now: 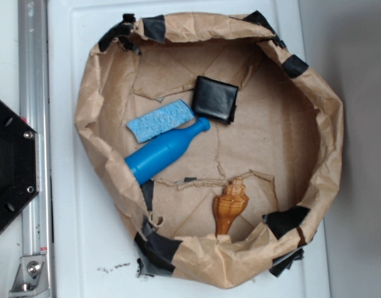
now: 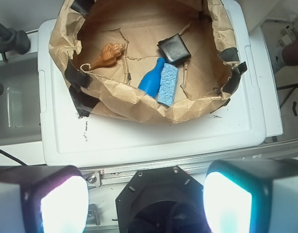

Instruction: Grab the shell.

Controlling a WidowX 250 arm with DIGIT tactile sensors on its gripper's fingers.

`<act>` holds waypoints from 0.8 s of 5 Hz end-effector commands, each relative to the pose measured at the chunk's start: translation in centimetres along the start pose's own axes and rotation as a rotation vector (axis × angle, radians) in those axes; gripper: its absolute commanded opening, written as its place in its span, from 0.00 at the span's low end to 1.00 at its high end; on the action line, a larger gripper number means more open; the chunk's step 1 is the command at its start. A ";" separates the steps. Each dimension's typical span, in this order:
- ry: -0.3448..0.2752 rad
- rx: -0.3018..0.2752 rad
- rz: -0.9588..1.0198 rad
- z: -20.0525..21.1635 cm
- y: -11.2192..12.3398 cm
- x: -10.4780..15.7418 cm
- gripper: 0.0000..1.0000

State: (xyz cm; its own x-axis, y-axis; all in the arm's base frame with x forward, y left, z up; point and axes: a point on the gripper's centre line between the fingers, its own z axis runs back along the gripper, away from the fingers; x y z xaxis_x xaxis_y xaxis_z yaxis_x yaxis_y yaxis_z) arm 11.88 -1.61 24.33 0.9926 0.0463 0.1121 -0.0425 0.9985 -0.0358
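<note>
The shell (image 1: 231, 207) is a glossy orange-brown conch lying on the brown paper near the front of the paper-lined basin (image 1: 330, 124); in the wrist view the shell (image 2: 107, 55) shows at the upper left inside the paper. My gripper (image 2: 145, 199) hangs high above the robot's black base, well short of the basin, with its two fingers (image 2: 61, 201) far apart and nothing between them. The gripper does not show in the exterior view.
A blue plastic bottle (image 1: 164, 152) lies left of the shell, a light blue sponge (image 1: 161, 120) beside it and a black square pad (image 1: 215, 99) behind. Crumpled paper walls with black tape ring them. The black base plate (image 1: 9, 166) and a metal rail (image 1: 34, 74) sit left.
</note>
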 end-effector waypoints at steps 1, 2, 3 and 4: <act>0.000 0.000 0.000 0.0 0.0 0.0 1.00; -0.029 0.110 0.236 -4.0 3.1 4.7 1.00; -0.135 0.104 0.439 -5.9 3.5 9.2 1.00; -0.163 -0.045 0.611 -9.2 2.2 12.7 1.00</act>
State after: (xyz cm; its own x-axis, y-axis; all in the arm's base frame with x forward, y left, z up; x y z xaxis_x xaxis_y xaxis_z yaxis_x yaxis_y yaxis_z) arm 25.31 -0.42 15.04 0.7901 0.5874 0.1754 -0.5672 0.8090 -0.1544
